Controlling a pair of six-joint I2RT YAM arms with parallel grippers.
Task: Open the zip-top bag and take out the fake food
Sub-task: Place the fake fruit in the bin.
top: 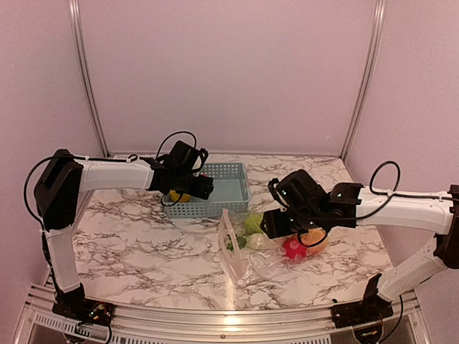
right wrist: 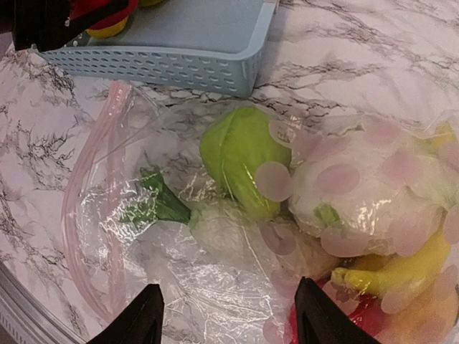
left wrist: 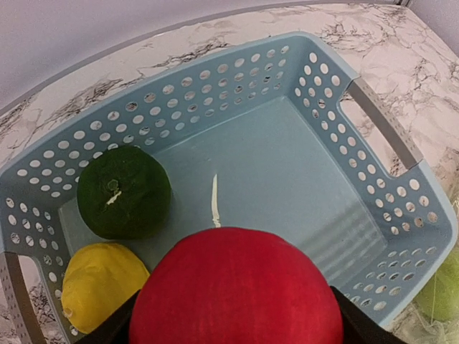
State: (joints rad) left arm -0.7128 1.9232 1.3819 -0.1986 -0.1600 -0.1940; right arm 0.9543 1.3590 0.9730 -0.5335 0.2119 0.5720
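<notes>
Bag (right wrist: 215,265) lies on the table (top: 143,244), long axis left–right, zipper end toward my left. My right gripper (right wrist: 233,319) hovers open over it; my left gripper (top: 192,188) clamps an apple (left wrist: 237,287) above the basket (left wrist: 215,93).

One light blue perforated plastic basket (left wrist: 315,79) is holding two toys: one dark green round fruit (left wrist: 123,191), one yellow lemon (left wrist: 100,284). One glossy red apple (left wrist: 237,287) is showing above. One clear crinkly zip-top bag (right wrist: 215,287) is showing one light green fruit (right wrist: 233,154); its other pieces are blurring together.
</notes>
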